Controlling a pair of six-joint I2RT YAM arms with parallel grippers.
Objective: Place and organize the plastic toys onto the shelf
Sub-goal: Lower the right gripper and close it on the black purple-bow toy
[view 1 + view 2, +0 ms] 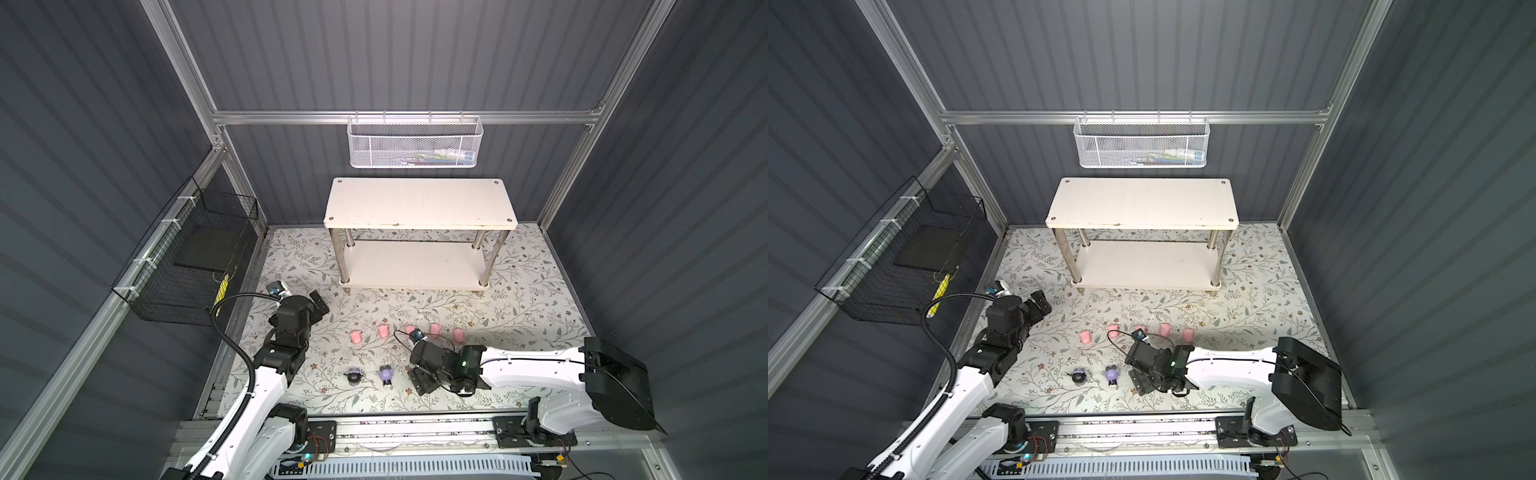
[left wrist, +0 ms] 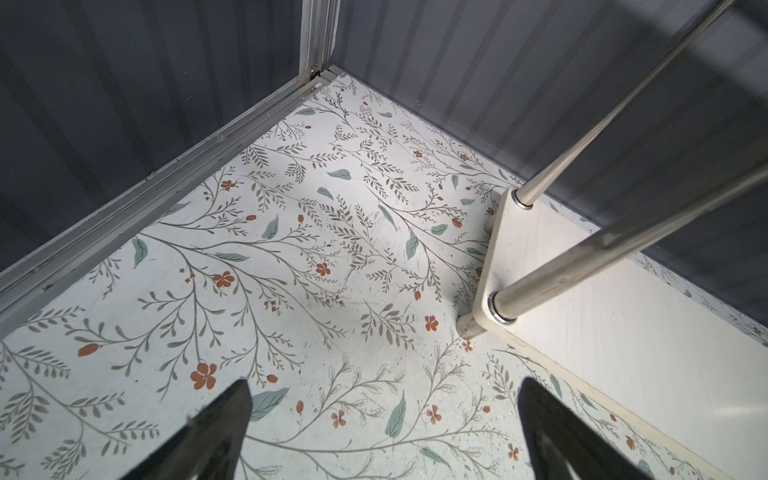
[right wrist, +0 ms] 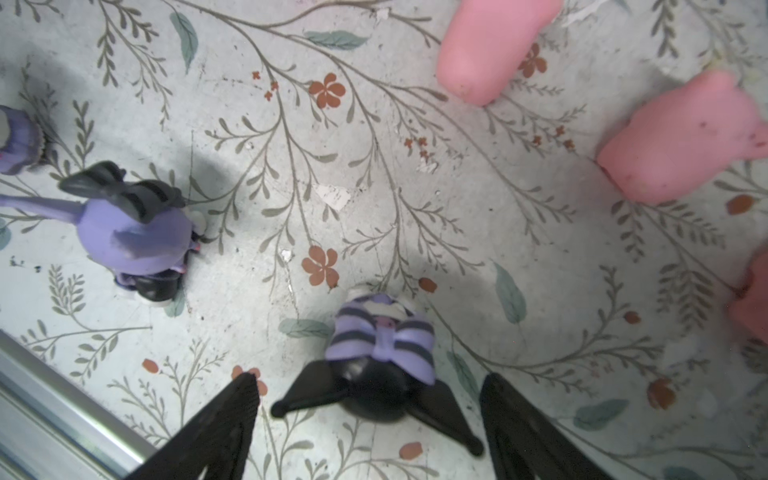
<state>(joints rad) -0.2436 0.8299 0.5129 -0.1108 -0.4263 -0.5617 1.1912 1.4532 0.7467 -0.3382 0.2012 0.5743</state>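
Pink toy [image 3: 685, 145]; lavender toy [image 3: 380, 347], black-striped bow, black head; white shelf [image 1: 419, 203]; floral-print tabletop [image 1: 519, 307], green leaves, rust flowers.

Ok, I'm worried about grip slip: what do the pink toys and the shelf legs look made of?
Pink toys: matte, soft-looking plastic or maybe rubber; even colour, no glare. Shelf legs: polished metal, probably steel; mirror-like reflections along the tubes.

Shelf [image 1: 419, 203] top board open from above; lower tier reachable from the front, between its metal legs [image 1: 344, 262]. Floral tabletop [image 1: 519, 299] lies free from shelf to the pink pig row [image 1: 383, 331]. Nearer the front edge, three lavender figurines [image 1: 386, 375] and the right arm [image 1: 532, 365] block the way.
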